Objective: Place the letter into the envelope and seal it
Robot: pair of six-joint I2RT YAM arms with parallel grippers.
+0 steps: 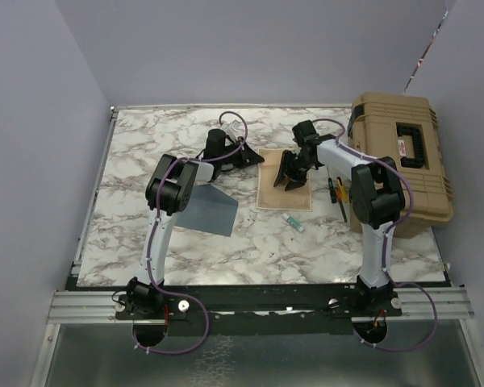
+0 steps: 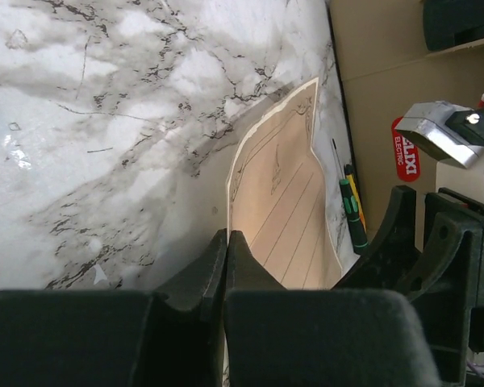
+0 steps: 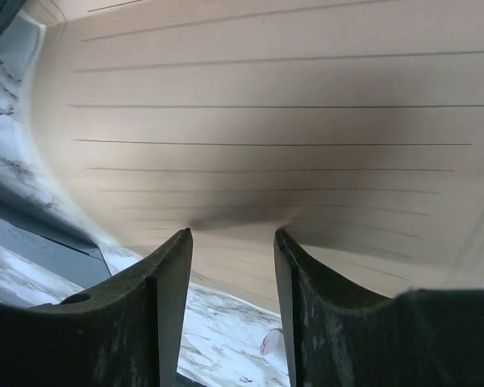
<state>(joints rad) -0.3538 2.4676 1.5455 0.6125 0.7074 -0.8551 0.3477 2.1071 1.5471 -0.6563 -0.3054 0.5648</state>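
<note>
Currently the letter [image 1: 279,198] lies on the marble table [image 1: 137,137] at centre, between the two grippers, with its left edge curled up off the surface. The left gripper [image 1: 252,157] sits at that raised edge. In the left wrist view its jaws are drawn together to a thin seam, and the letter's [image 2: 282,201] border runs into the seam, so the left gripper [image 2: 227,242] appears to pinch the sheet. The right gripper [image 1: 289,179] is positioned over the far half of the letter and hides that part from the top camera. Its fingers [image 3: 169,274] stand apart with a clear gap. The lined face of the letter [image 3: 266,121] lies just beyond the tips, and nothing is clamped between them. Whether the tips press on the sheet cannot be told. The envelope [image 1: 211,208] lies flat just left of the letter, without touching it, and its left part is covered by the left arm's elbow. A strip of the envelope [image 3: 44,248] shows in the right wrist view. A tan toolbox [image 1: 419,185] stands at the right side of the table. A green-handled screwdriver [image 1: 340,197] lies between toolbox and letter, and a small green-tipped item [image 1: 295,223] lies just beside the letter's near right corner.
</note>
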